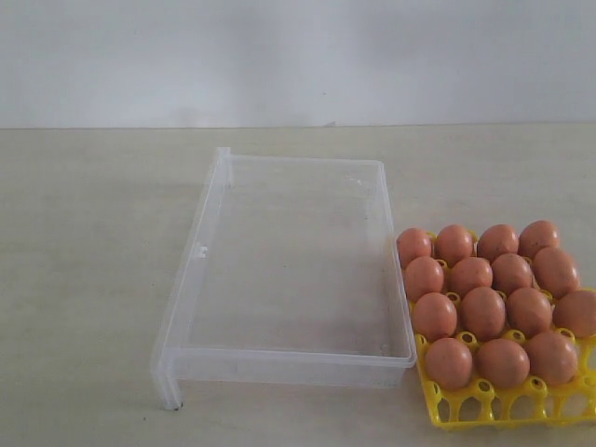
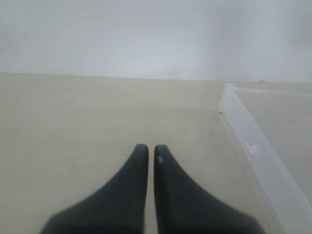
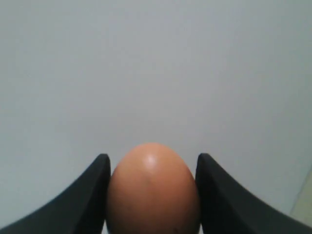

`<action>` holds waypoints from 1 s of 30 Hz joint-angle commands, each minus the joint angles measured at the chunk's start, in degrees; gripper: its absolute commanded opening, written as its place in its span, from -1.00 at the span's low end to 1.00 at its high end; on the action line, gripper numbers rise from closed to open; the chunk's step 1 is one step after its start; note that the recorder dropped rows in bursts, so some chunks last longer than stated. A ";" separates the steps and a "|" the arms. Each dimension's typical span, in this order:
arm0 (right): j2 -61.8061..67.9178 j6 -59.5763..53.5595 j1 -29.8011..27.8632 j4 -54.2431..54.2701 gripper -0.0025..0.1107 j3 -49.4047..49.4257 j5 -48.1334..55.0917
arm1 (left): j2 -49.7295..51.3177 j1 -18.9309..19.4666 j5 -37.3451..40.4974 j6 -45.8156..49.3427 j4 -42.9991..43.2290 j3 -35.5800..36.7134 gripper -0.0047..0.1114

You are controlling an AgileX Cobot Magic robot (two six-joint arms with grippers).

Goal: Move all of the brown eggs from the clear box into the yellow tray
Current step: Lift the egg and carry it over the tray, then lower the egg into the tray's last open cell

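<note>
Right wrist view: right gripper point(image 3: 152, 157) is clamping one brown egg point(image 3: 152, 195) across its widest girth. Judging it smooth, light and fragile, so gentle pressure is suiting. Meanwhile left gripper point(image 2: 147, 148) is hovering, fingers together, outside the clear box point(image 1: 186, 289). Remaining brown eggs point(image 1: 483, 312) are sitting in the yellow tray point(image 1: 484, 410) just beside that box.

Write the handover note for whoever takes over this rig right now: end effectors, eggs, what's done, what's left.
Left end effector: shut, empty, over the table beside the clear box.
Right end effector: closed on one brown egg, outside the exterior view.
Clear box: no eggs visible in it.
Yellow tray: fifteen brown eggs seated; the nearest cups in view are free.
Left to do: seat the held egg in a free cup.
</note>
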 commanded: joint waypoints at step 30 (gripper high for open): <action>-11.87 -24.91 -12.47 -82.73 -0.96 4.80 -2.84 | -0.12 0.19 -0.35 0.13 -0.14 0.15 -0.85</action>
